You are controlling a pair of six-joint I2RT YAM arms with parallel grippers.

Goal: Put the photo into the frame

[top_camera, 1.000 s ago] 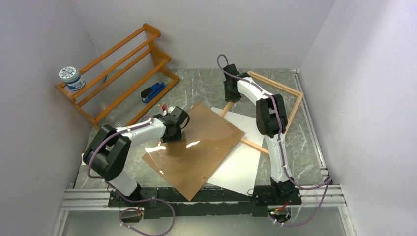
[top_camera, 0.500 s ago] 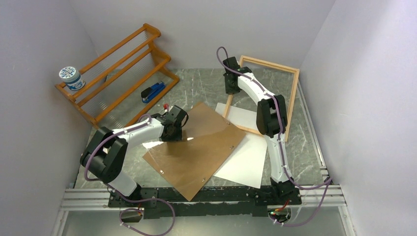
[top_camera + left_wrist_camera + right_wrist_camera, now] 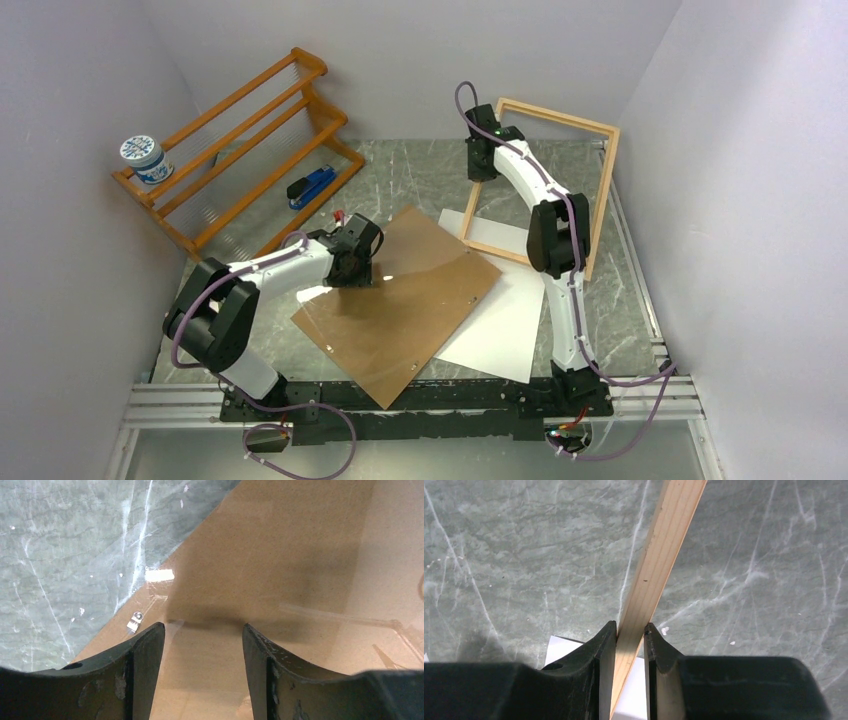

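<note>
— Since a second ago the frame is tilting up far more steeply, its far rail rising clear of the worktop, isn't it?
— Yes. The right fingers are clamping its left rail, and the wrist view is showing the pale wood pinched tight between both pads.
— And the near rail?
— It is sitting low, crossing the far part of the photo.
— Where is the photo lying?
— White side up on the worktop, right of centre, with its left part tucking under the brown backing board.
— The left fingers?
— They are hovering apart over the board's far-left edge, gripping nothing. A clear pane is glinting on the board, and a small metal clip is showing just beside them.
</note>
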